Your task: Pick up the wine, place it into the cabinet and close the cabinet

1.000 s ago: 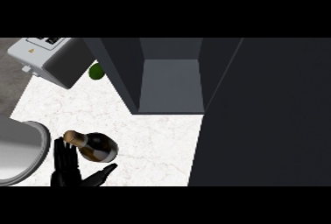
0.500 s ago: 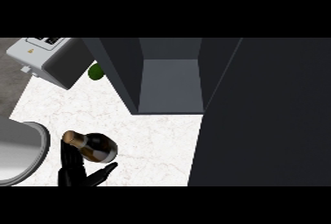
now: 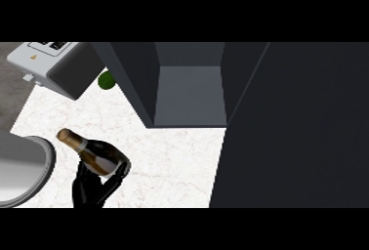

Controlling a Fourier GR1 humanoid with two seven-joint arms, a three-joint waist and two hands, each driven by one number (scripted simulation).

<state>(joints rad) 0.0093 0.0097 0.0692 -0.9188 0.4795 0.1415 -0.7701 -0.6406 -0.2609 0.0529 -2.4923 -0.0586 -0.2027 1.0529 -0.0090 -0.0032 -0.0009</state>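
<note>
wine bottle (image 3: 96,155) now more tilted than before, neck up-left, base within curled fingers (image 3: 119,171) of left hand (image 3: 90,189)

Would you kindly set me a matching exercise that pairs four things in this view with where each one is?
Things:
1. wine bottle
2. toaster
3. green fruit
4. cabinet

Places:
A. top left corner of the view
B. held in the left hand, tilted
C. standing open at the top middle
D. between the toaster and the cabinet

Pairs: 1-B, 2-A, 3-D, 4-C
</note>
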